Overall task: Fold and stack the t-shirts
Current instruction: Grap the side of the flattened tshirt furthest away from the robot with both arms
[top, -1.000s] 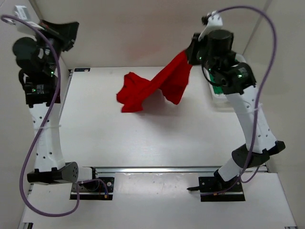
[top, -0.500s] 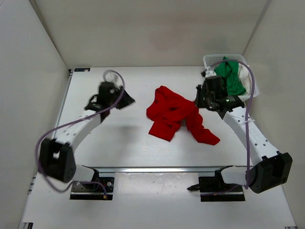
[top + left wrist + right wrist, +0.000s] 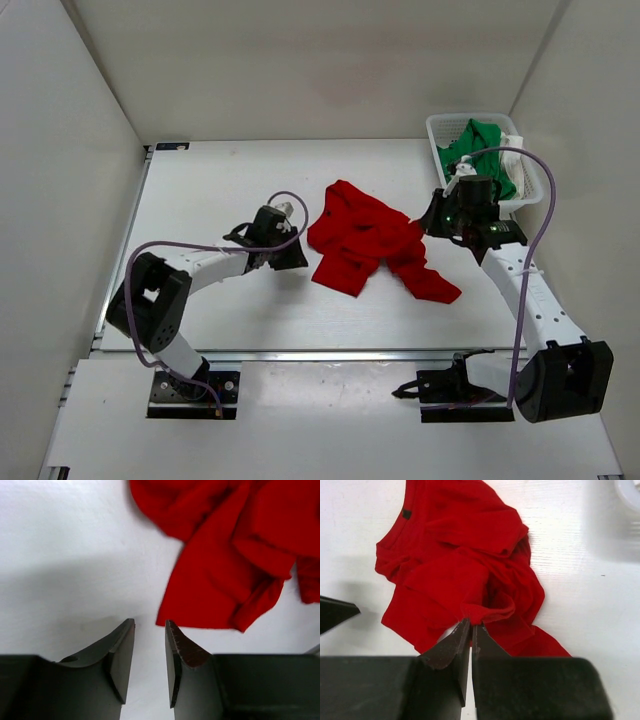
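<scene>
The red t-shirt (image 3: 365,240) lies crumpled in the middle of the table, its collar toward the back. My right gripper (image 3: 432,226) is well above the table at the shirt's right edge. In the right wrist view it (image 3: 472,624) is shut on a raised fold of the red t-shirt (image 3: 455,545). My left gripper (image 3: 297,258) rests low by the shirt's left hem. In the left wrist view it (image 3: 150,622) is open and holds nothing, just short of the corner of the red t-shirt (image 3: 225,560). The green t-shirt (image 3: 485,150) sits in the basket, with a bit of white cloth (image 3: 513,158) beside it.
The white mesh basket (image 3: 440,126) stands at the back right corner, close behind my right arm. White walls enclose the table on the left, back and right. A metal rail (image 3: 330,355) runs along the near edge.
My right arm came down and laid the red t-shirt on the table, still gripping it. My left arm swung from high at the back left down to the shirt's left edge and opened.
</scene>
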Available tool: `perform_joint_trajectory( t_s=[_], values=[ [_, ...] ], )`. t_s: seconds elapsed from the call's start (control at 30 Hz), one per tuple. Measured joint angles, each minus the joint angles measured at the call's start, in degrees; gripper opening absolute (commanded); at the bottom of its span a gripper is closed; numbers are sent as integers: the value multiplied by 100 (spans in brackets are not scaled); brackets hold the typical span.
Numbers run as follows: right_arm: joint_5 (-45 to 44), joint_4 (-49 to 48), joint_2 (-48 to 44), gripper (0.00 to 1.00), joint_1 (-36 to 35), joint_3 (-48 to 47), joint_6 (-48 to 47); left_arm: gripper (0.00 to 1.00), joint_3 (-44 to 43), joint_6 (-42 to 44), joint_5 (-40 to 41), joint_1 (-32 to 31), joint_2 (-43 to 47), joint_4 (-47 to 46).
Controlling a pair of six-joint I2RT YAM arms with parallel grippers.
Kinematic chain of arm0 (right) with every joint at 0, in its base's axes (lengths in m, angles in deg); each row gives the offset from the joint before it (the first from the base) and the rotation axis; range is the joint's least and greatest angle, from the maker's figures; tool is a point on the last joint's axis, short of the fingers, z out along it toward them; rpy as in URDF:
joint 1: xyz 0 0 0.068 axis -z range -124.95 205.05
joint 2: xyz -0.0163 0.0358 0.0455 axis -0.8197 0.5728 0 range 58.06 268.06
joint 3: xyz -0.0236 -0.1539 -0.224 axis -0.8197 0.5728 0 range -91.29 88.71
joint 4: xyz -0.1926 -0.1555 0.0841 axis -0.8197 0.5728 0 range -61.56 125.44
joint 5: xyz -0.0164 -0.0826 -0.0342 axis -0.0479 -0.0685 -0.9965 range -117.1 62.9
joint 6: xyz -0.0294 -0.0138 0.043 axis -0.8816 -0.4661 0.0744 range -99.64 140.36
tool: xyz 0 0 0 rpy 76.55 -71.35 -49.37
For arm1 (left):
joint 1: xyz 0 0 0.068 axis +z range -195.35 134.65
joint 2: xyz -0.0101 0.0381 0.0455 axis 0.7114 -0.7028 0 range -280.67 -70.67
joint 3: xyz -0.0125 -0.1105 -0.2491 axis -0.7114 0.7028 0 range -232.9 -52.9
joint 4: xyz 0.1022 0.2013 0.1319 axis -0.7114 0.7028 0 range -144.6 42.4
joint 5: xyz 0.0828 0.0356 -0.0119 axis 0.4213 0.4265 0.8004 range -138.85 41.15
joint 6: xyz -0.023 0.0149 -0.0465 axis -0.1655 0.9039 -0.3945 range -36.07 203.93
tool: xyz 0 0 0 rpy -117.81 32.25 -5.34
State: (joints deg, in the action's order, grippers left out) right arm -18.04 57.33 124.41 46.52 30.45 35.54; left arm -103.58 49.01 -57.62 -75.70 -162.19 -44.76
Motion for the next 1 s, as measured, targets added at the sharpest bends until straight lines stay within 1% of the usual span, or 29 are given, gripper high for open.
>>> perform_joint_trajectory(
  t_s=[0.13,0.2,0.4,0.53,0.67,0.8,1.0],
  values=[
    [160,-81,31,0,7,133,9,46,127,52,72,-369,-101,-13],
    [221,-127,31,0,2,179,9,45,116,90,76,-507,-208,-52],
    [345,-216,7,0,2,282,9,47,-52,184,345,-695,-579,-22],
    [411,-275,-68,1,4,293,13,51,-76,205,560,-780,-595,-37],
    [417,-291,-133,0,4,308,11,51,-90,210,675,-863,-612,-81],
    [461,-323,-136,0,4,326,31,45,-236,234,938,-1054,-739,-83],
    [522,-372,-164,1,4,341,48,40,-334,251,1172,-1226,-831,-81]
  ],
)
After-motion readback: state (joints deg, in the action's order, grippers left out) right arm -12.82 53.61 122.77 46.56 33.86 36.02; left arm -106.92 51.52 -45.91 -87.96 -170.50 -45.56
